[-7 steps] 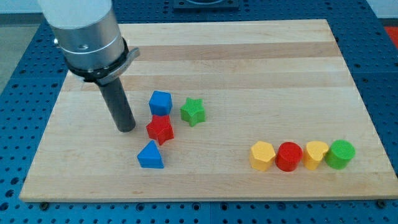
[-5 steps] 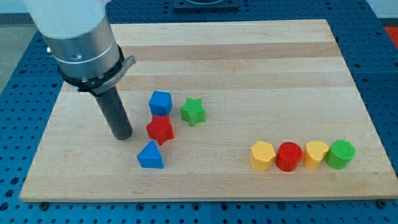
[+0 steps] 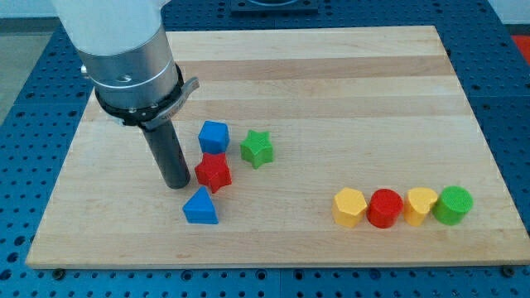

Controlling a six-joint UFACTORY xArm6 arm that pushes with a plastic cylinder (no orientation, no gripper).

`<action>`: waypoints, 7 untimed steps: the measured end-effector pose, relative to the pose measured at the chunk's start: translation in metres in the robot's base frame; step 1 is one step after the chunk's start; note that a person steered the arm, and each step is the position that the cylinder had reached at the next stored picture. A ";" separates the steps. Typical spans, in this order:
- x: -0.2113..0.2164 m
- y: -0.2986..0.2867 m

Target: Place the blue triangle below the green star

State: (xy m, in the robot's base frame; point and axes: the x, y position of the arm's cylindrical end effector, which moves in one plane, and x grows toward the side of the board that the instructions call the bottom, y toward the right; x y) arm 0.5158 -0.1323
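Observation:
The blue triangle [image 3: 201,207] lies on the wooden board [image 3: 331,91] at the view's lower left of centre. The green star [image 3: 257,148] sits up and to the right of it. A red star [image 3: 214,172] lies between them, and a blue cube [image 3: 214,136] sits just above the red star. My tip [image 3: 177,184] rests on the board just left of the red star and just above-left of the blue triangle, close to both; I cannot tell whether it touches them.
A row of blocks stands at the view's lower right: a yellow hexagon [image 3: 349,207], a red cylinder [image 3: 384,208], a yellow block [image 3: 421,205] and a green cylinder [image 3: 454,204]. The board's bottom edge runs just below the blue triangle.
My tip has moved down and to the right, closer to the red star and the blue triangle. No block has moved.

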 end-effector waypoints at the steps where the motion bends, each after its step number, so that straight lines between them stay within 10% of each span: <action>1: 0.000 0.005; 7: 0.048 -0.007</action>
State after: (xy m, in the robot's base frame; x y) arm 0.5643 -0.1390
